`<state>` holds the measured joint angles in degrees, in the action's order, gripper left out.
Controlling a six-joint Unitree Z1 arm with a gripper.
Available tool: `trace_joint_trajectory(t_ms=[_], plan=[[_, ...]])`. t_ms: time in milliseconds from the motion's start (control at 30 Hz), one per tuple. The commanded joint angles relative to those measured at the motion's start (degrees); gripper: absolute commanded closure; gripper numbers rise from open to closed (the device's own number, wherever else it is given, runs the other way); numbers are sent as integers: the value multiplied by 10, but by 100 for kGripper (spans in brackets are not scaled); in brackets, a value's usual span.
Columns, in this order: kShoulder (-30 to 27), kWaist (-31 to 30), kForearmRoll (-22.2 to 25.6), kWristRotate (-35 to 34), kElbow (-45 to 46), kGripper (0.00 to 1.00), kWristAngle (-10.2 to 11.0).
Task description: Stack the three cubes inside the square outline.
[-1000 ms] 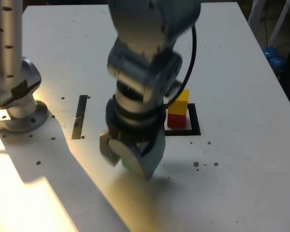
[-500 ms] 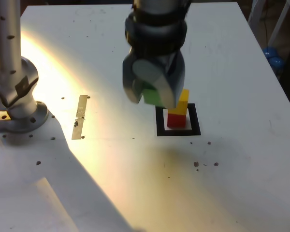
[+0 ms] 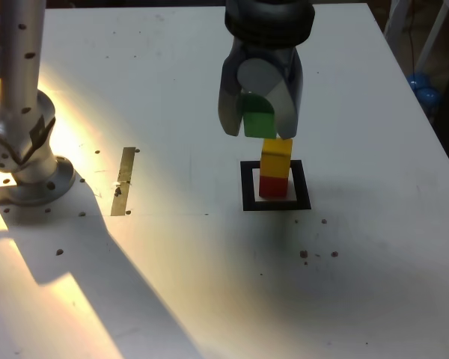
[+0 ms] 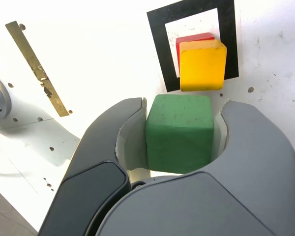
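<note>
HANDLING NOTE: GREEN CUBE IN GRIP, PLACEMENT ON THE TWO-CUBE STACK

Order of items: the exterior view's left to right.

Strip (image 3: 123, 182): flat on the table, below the hand and well off to its left. Not a placement target.

Gripper (image 3: 259, 133): jaws closed on the green cube (image 3: 260, 126), one finger against each of two opposite side faces. The cube sits between the fingertips, its lower part exposed. Retain this hold: flat, opposed faces should resist twisting, and the exposed underside should permit placement without the fingers striking the cube below.

Handling, as judged: the cube is probably light and stiff, with smooth faces that may slip if gripped off-centre. Breakage is unlikely; moderate, even pressure should suffice.

Yellow cube (image 3: 276, 158): below the hand and slightly to its right, resting on the red cube (image 3: 273, 187). Nothing clamps either cube; a sideways touch could topple the pair. Should regripping be required, take a cube by opposite side faces at mid-height.

Square outline (image 3: 302, 185): around the red cube's base, beneath the hand and slightly to its right.

Next action, as judged: centre the green cube over the yellow, align faces, lower gently, release evenly, then withdraw straight up.
</note>
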<state>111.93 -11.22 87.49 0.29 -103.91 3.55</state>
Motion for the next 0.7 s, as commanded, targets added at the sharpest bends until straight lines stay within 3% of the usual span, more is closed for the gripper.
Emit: trace_joint_trajectory(t_ms=[0,667], plan=[[13,7,-3,6,-7,70,-3],[50,35,-28,32,-1,69,-11]])
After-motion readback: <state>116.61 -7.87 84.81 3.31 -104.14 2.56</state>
